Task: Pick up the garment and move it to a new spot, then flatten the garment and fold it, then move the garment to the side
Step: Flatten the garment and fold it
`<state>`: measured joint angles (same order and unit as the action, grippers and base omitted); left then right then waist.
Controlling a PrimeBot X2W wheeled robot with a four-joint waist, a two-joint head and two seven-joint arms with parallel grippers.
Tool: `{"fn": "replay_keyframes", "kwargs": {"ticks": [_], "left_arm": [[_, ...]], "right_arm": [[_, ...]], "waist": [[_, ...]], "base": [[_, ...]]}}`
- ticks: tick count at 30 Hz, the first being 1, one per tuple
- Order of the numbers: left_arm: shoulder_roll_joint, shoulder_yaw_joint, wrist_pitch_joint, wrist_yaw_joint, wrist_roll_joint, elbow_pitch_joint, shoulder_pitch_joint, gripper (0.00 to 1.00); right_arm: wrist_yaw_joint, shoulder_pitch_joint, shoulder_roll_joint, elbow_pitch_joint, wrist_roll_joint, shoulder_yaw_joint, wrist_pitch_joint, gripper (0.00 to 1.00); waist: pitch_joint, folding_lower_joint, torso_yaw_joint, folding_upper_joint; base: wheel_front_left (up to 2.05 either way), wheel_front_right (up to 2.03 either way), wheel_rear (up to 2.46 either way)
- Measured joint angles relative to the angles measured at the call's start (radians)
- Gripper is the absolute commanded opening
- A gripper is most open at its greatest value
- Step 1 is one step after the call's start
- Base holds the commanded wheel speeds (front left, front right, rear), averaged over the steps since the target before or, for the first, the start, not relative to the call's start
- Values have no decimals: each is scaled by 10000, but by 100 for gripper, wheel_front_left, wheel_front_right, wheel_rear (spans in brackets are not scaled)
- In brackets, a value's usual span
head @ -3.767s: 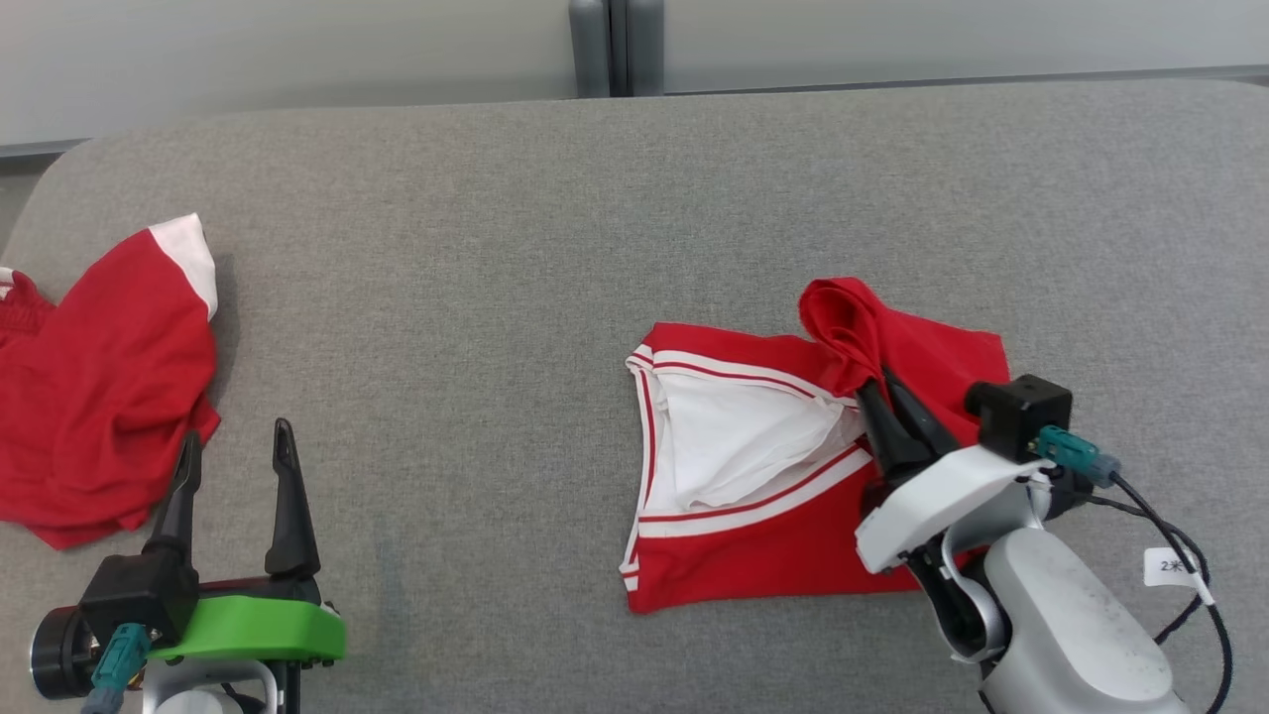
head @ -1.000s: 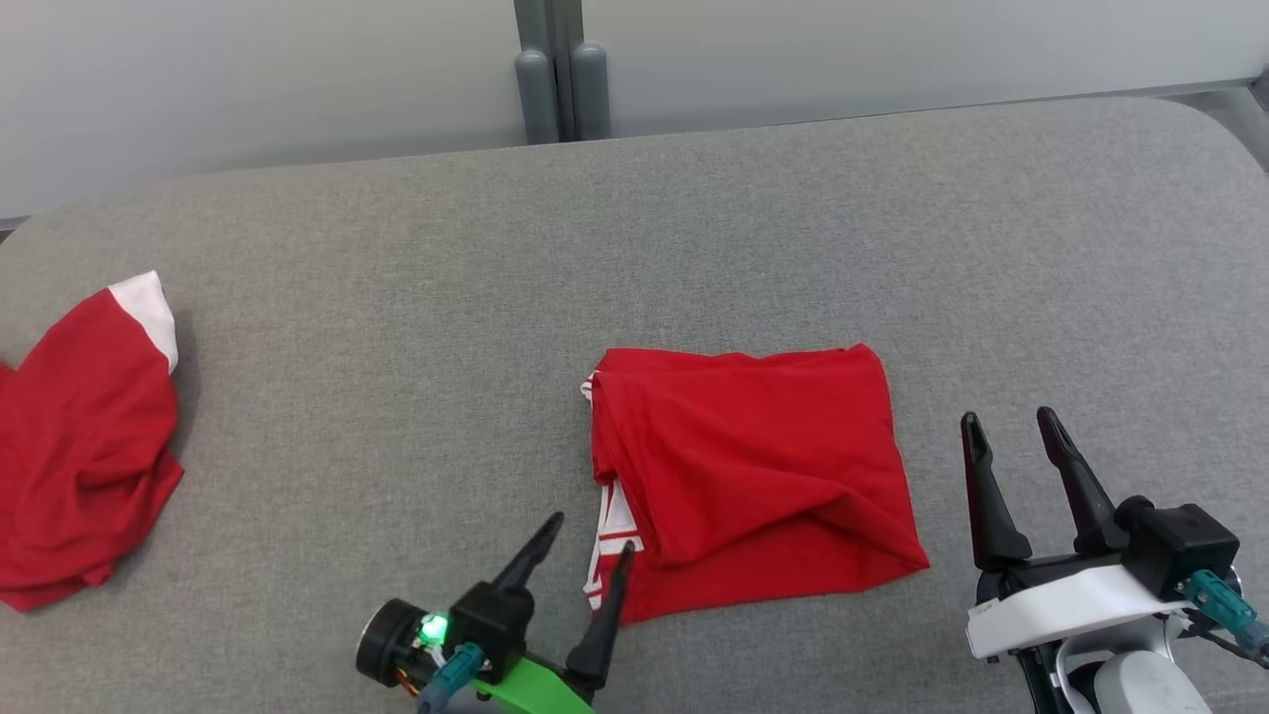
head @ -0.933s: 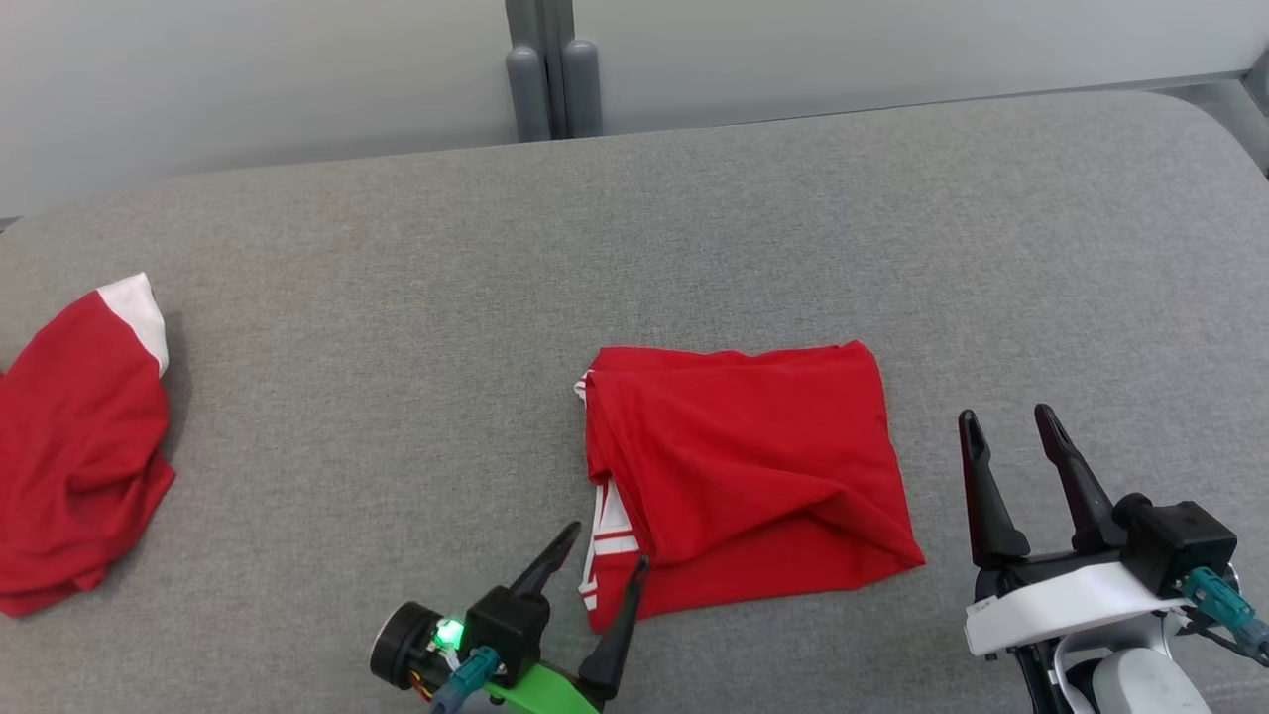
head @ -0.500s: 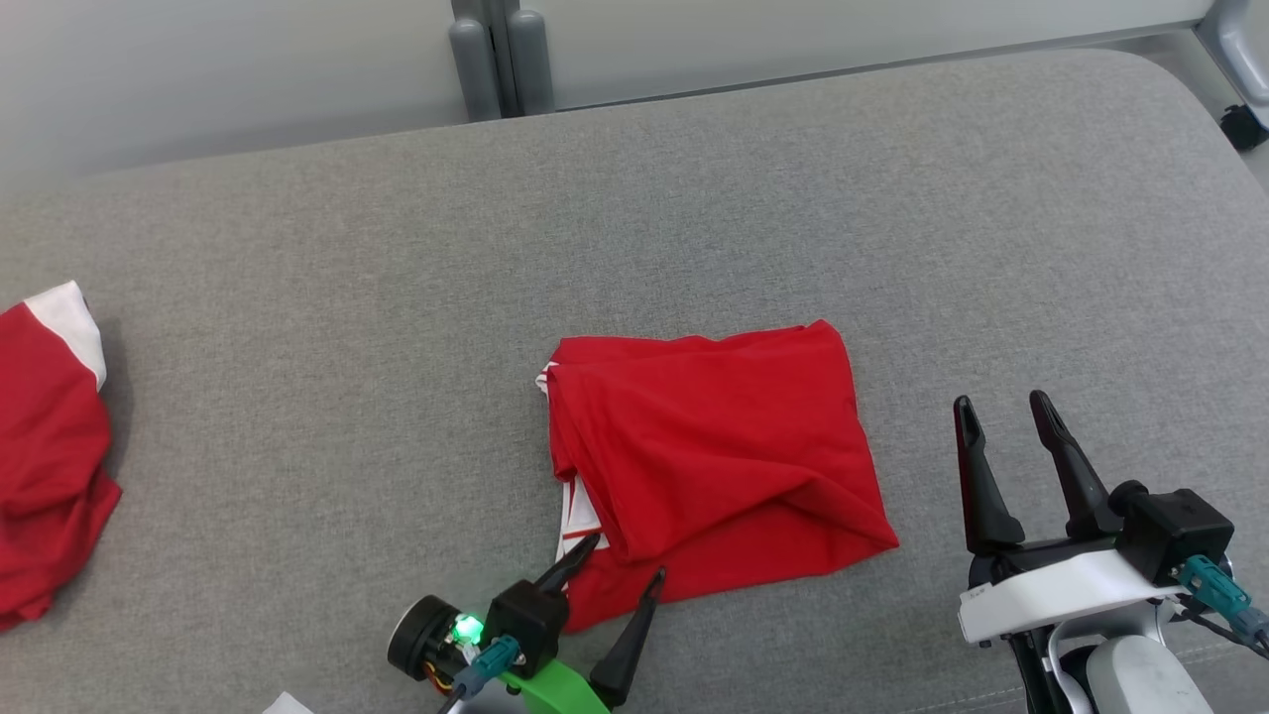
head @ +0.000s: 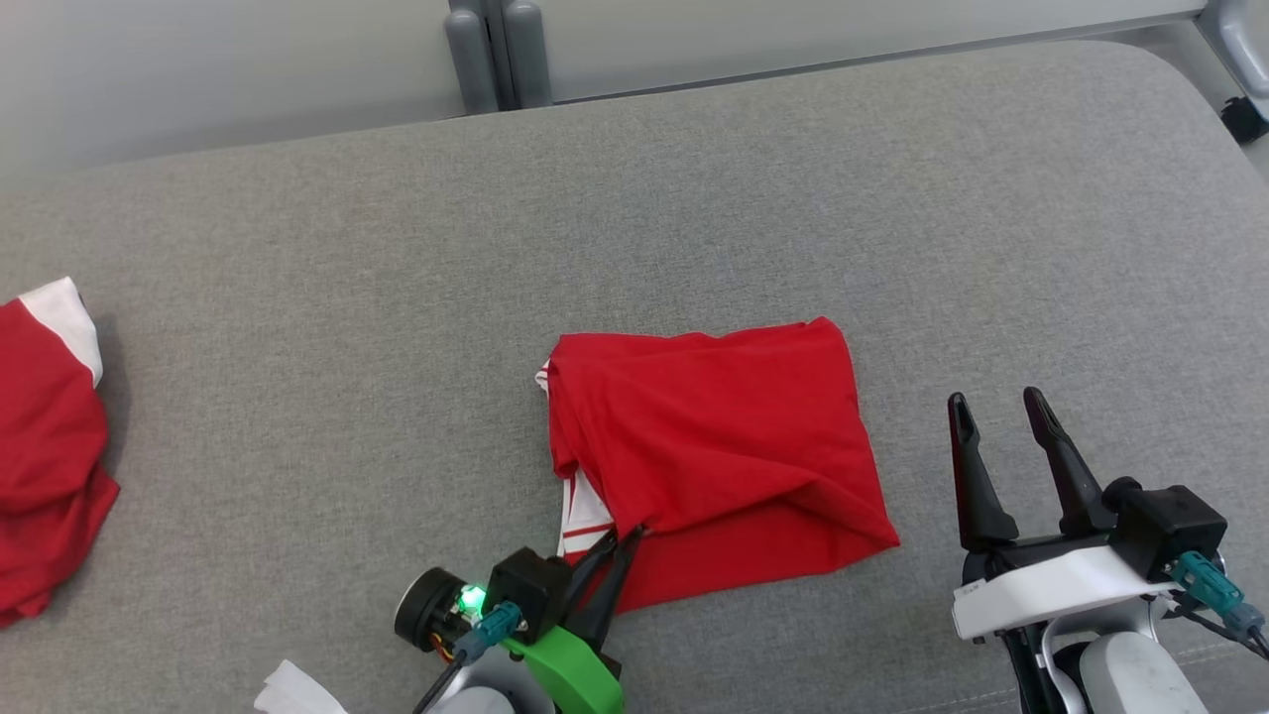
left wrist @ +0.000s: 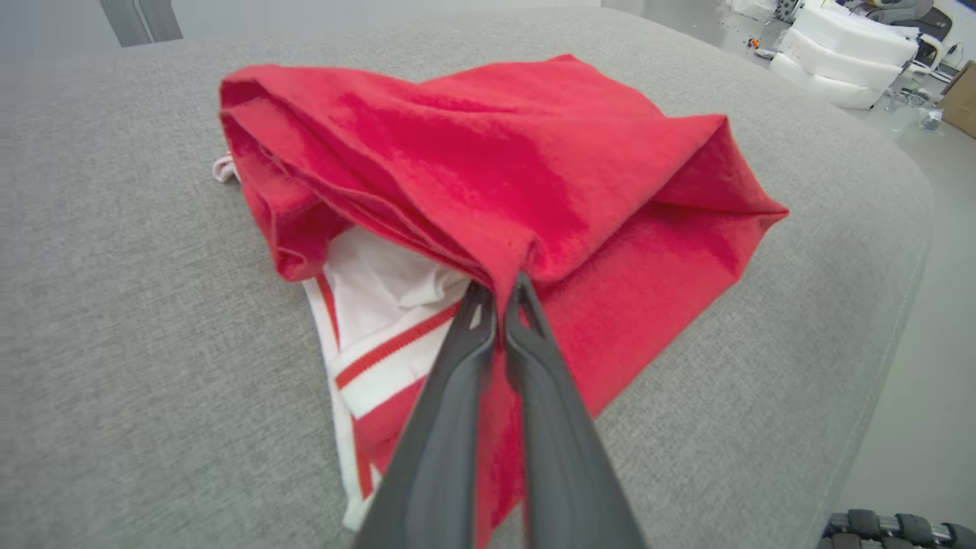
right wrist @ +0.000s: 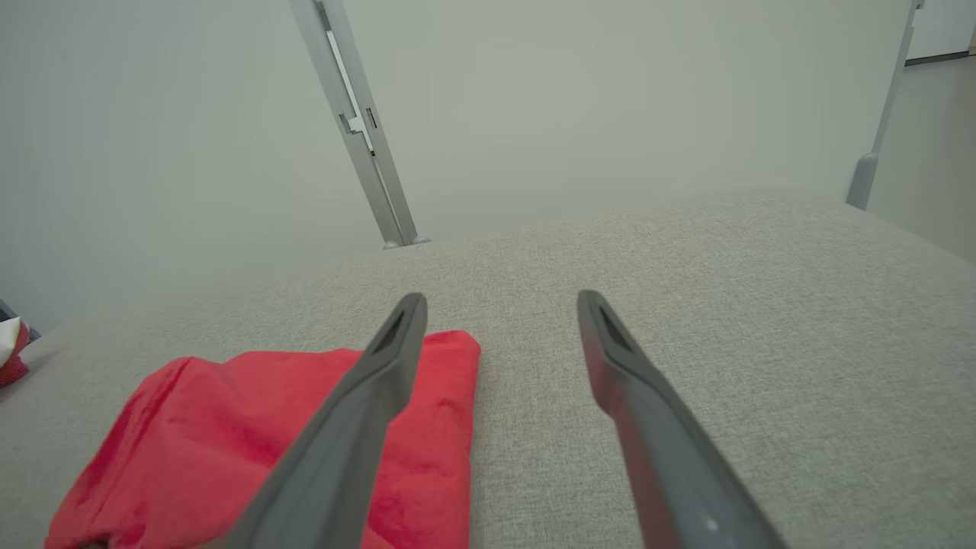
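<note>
Now clamps left gripper [head: 623,537], open a moment ago, on near edge of garment's top layer. Keeps right gripper [head: 993,399] wide, empty.

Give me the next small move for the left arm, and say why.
Probably use the left gripper to draw the garment's top layer toward the near side. It is shut on the near edge of the top layer, which still lies rumpled, so the fold seems yet to be straightened. The right gripper stands open, apart from the cloth; a low, slow pull should keep the fold.
</note>
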<state>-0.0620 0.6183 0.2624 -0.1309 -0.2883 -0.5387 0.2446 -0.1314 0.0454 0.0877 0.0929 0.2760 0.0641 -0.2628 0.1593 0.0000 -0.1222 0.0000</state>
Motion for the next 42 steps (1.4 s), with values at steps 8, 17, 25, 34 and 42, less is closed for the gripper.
{"fn": "replay_keyframes", "kwargs": {"ticks": [8,17,25,34,42], "left_arm": [[-447,-255,2,-2,19,807,-364,0],[-445,71,0,-2,-107,662,-728,100],[-447,-777,0,205,-94,1313,-860,100],[-732,-2378,0,506,257,2309,-987,100],[-872,-4245,0,836,405,2984,-1234,100]], "right_arm": [[0,-45,-6,35,0,-130,0,100],[0,-46,0,217,0,-153,0,100],[0,-55,77,255,2,-249,0,100],[0,-178,121,174,15,-337,0,100],[0,-277,184,163,12,-332,0,100]], "waist": [[-23,0,277,0],[-68,0,455,0],[-229,0,483,0],[-463,0,724,0],[-724,0,859,0]], "base": [[0,0,0],[0,0,0],[0,0,0],[0,0,0],[0,0,0]]}}
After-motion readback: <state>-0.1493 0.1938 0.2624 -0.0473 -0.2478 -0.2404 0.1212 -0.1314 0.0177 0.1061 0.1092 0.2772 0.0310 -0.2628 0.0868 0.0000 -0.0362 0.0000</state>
